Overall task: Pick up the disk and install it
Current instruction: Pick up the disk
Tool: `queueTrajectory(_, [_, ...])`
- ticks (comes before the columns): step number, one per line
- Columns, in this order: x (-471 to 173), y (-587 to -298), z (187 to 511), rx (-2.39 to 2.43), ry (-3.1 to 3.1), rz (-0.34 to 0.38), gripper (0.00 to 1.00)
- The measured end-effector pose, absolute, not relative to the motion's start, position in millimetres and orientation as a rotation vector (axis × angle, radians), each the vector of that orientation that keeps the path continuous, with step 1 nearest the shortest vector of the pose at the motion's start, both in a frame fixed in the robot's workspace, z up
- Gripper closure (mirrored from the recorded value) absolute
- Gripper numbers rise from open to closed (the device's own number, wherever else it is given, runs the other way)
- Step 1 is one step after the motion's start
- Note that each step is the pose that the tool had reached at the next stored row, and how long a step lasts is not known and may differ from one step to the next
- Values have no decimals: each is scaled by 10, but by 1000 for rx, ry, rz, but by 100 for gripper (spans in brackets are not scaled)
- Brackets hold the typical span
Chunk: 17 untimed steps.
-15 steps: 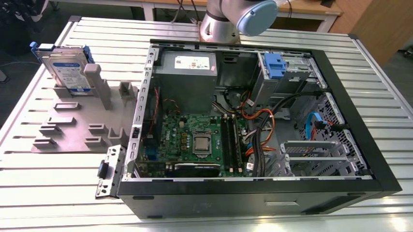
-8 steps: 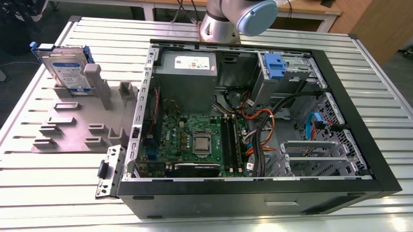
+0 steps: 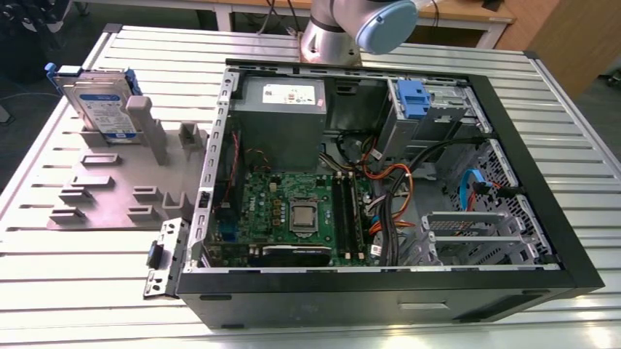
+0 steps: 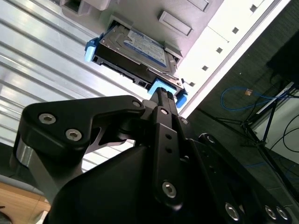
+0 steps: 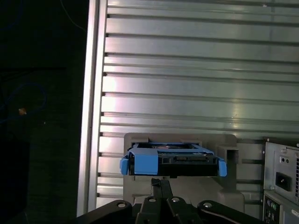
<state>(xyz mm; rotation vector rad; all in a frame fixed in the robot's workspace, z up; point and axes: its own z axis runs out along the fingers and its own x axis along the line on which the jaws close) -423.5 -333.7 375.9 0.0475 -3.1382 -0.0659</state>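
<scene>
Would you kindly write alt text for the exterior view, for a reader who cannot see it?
On a ribbed metal table, the disk stands on edge in a grey holder at the exterior view's left. Beside it lies an open computer case, motherboard and cables exposed. The robot arm rises behind the case.

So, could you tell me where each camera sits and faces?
Exterior view: raised, looking down at the open computer case and the disk; the arm shows.
First wrist view: on the arm, facing the disk end-on over the hand.
Second wrist view: on the arm, facing the disk's label past the hand.
All three share the disk.
</scene>
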Motion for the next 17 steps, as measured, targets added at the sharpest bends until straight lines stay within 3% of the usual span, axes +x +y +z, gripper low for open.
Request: queueTrajectory(17, [-4235,-3337,3759,93,-3137,-66,89])
